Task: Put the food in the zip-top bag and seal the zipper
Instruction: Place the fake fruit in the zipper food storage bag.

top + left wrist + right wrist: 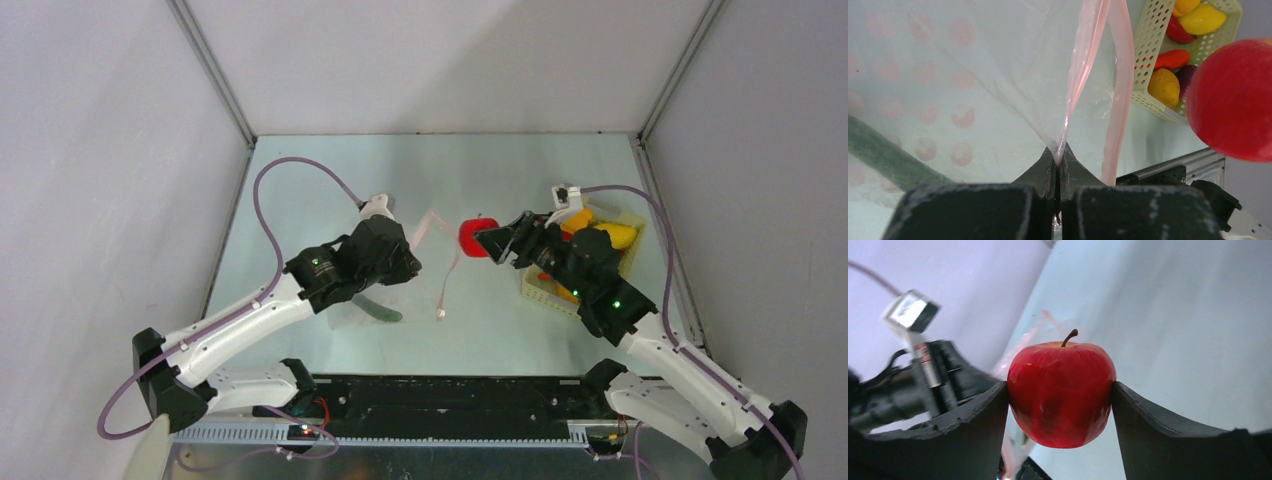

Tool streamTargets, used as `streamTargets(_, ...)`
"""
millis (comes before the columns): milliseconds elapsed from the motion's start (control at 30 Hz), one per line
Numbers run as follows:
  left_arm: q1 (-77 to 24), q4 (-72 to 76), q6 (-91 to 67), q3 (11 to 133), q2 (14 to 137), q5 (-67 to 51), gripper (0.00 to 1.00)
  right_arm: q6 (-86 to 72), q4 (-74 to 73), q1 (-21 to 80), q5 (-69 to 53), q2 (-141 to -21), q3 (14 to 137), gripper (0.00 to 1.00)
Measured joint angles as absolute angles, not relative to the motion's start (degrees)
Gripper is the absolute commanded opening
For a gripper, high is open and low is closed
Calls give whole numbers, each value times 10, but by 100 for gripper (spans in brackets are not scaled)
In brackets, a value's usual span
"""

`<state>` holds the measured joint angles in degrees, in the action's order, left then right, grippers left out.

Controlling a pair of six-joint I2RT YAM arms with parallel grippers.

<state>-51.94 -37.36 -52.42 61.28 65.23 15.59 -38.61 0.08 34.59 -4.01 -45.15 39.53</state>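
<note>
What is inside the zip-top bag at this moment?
One long green vegetable shows through the clear zip-top bag. The left arm covers part of it from above, so anything there is hidden.

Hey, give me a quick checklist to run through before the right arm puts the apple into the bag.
1. Apple grip: ok, clamped between the fingers of the right pincer.
2. Bag edge held: ok, left pincer is shut on one strip of the zipper.
3. Zip-top bag mouth open: ok, the two pink strips stand apart.
4. Mouth wide enough for the apple: cannot tell.
5. Apple inside the mouth: not ok, it is outside, beside the opening.
6. Green vegetable inside the bag: ok.
</note>
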Motion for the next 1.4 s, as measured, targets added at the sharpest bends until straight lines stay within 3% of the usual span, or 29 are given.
streamTargets(267, -519, -361, -524, 613, 649, 141, 0, -357, 64, 448, -15, -543, 451, 49)
streamTargets(633, -519, -349, -524, 613, 637, 131, 0, -345, 35, 515, 111, -605, 456, 53)
streamTargets(800, -519, -348, -520, 613, 634, 129, 0, -345, 31, 524, 145, -622, 457, 68)
streamTargets(933, -519, -347, -518, 613, 630, 127, 0, -344, 21, 529, 154, -635, 463, 96)
streamTargets(1400, -519, -343, -514, 611, 626, 126, 0, -330, 10, 546, 169, -615, 482, 99)
